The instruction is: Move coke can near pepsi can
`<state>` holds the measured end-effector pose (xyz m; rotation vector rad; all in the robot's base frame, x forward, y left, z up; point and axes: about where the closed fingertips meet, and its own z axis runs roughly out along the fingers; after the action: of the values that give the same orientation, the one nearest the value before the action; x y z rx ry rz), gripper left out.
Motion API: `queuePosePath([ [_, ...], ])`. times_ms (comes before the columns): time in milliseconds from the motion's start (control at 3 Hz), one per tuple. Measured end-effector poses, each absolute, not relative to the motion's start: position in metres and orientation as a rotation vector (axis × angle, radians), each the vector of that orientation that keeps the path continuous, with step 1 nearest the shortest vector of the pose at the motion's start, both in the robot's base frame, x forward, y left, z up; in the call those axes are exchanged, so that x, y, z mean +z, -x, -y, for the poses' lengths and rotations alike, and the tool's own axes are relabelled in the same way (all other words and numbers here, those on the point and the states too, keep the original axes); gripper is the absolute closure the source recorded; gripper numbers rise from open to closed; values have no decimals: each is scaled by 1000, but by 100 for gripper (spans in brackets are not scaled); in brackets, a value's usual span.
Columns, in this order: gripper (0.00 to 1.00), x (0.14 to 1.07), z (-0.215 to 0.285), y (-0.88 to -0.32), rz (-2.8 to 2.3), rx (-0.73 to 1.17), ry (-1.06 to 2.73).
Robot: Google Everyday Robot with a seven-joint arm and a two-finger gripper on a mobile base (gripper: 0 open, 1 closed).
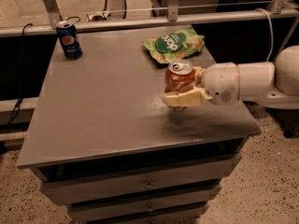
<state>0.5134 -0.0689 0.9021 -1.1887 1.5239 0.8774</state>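
The coke can (178, 78), red-orange with a silver top, is upright and held in my gripper (183, 90), which reaches in from the right on a white arm. A cream finger (181, 98) lies across the front of the can near its base. The can seems lifted slightly off the grey table top (107, 101). The pepsi can (69, 39), dark blue with a round logo, stands upright at the table's far left corner, well apart from the coke can.
A green chip bag (174, 44) lies at the far right of the table, just behind the coke can. A metal rail (154, 20) runs behind the table. Drawers (145, 183) sit below the top. The floor is speckled.
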Motion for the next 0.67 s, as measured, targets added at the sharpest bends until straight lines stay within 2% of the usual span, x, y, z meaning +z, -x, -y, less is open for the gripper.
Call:
queuePosePath([
  [333, 100, 911, 71, -517, -1512, 863, 1188],
  [667, 100, 910, 70, -516, -1512, 864, 1189],
])
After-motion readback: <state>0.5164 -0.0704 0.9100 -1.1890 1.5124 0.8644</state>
